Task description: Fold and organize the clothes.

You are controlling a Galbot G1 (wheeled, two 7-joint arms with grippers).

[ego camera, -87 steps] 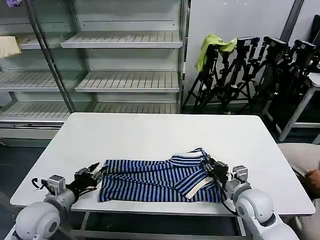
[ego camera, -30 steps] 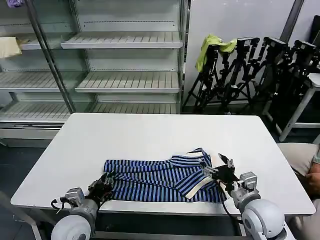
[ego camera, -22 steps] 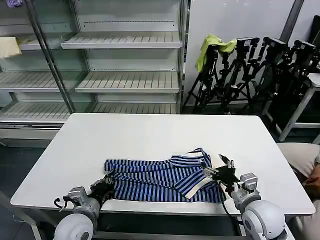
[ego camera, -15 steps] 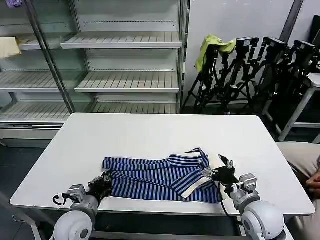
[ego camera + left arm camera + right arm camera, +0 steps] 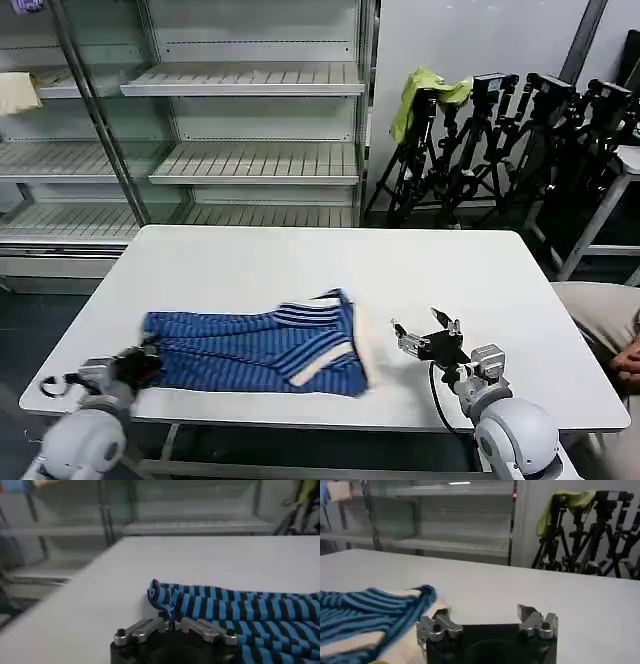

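Lower left of the head view: left claw (image 5: pixel 143 358) sits at the near-left edge of the white worktop (image 5: pixel 300 270), pinched narrow on the left end of the striped shirt (image 5: pixel 255 345). Left wrist view confirms it: a bunched fold of the shirt (image 5: pixel 220 610) is clamped between the left claw (image 5: pixel 172 625) fingers, fabric trailing off toward the frame's right side, flat on the worktop (image 5: pixel 200 560).

Shirt lies in the lower centre-left of the head view, spread lengthwise across the near part of the worktop, blue and navy stripes, cream trim showing at its right end. Right end looks blurred.

Right claw (image 5: pixel 425 335) is lower centre-right of the head view, just off the shirt's right end, apart from it, fingers spread wide and holding nothing. Right wrist view: right claw (image 5: pixel 487 620) fingers stand wide, bare worktop (image 5: pixel 545 595) between them; shirt (image 5: pixel 370 612) lies at the frame's left, its edge close beside one finger, whether it touches I cannot tell.

Background, upper left of the head view: empty metal shelving (image 5: pixel 240 120). Upper right: tripods (image 5: pixel 510 150) against the wall, yellow-green cloth (image 5: pixel 425 95) draped over one. Pale beige cloth (image 5: pixel 18 92) on a shelf at far left.
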